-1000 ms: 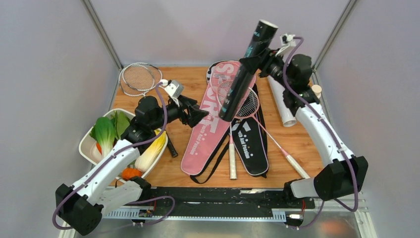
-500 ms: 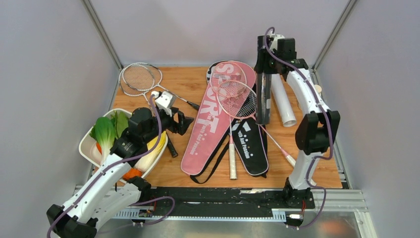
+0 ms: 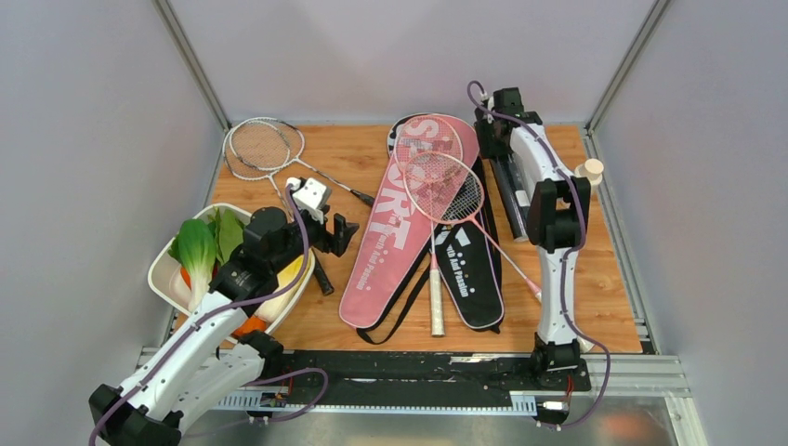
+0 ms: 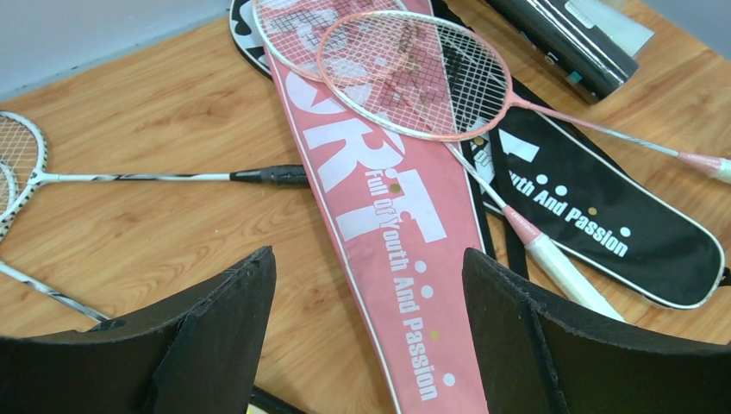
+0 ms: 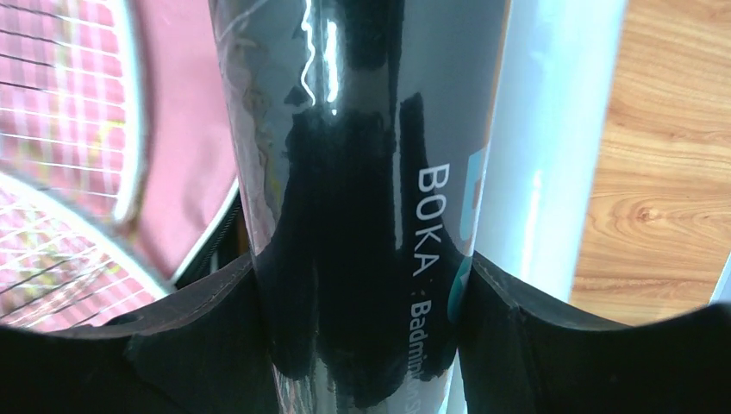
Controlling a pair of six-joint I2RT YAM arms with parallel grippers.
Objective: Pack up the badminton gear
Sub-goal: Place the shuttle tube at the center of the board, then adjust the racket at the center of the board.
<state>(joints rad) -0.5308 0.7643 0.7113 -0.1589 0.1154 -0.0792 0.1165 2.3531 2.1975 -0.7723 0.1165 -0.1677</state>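
Observation:
My right gripper [image 3: 500, 139] is shut on a black tube [image 3: 510, 197] marked "BOKA" [image 5: 345, 129]; both fingers press its sides. The tube lies low along the back right of the table, beside a white tube [image 5: 552, 129] that my arm mostly hides from above. Two pink rackets [image 3: 444, 184] lie across a pink "SPORT" bag [image 3: 395, 232] and a black bag [image 3: 474, 269]. Two silver rackets [image 3: 265, 147] lie at the back left. My left gripper [image 3: 344, 232] is open and empty, well above the table left of the pink bag [image 4: 388, 216]. No shuttlecock shows.
A white tray [image 3: 160, 279] of vegetables stands at the front left under my left arm. A small white bottle with a tan cap [image 3: 588, 170] stands by the right edge. A black racket handle [image 3: 321, 274] lies next to the tray.
My right arm swung the black tube down from a raised, tilted hold to lying low beside the white tube. My left arm drew back toward the tray.

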